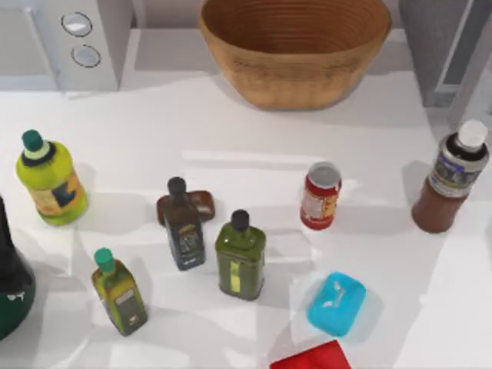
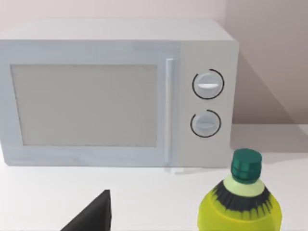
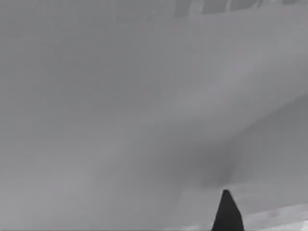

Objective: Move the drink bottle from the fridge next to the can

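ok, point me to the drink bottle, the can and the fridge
drink bottle (image 1: 452,184): top view, on its grey-blue label band.
can (image 1: 320,200): top view, on its red side wall.
fridge (image 1: 440,42): top view, on its grey body at the table's right back corner.

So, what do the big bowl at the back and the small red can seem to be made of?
The bowl looks like wood: tan, matte, with ridged horizontal rings along its inside wall. The can looks like metal: its top rim is silver and shiny, and its body is glossy red with a whitish label patch. Both are rendered, so this is only how they look.
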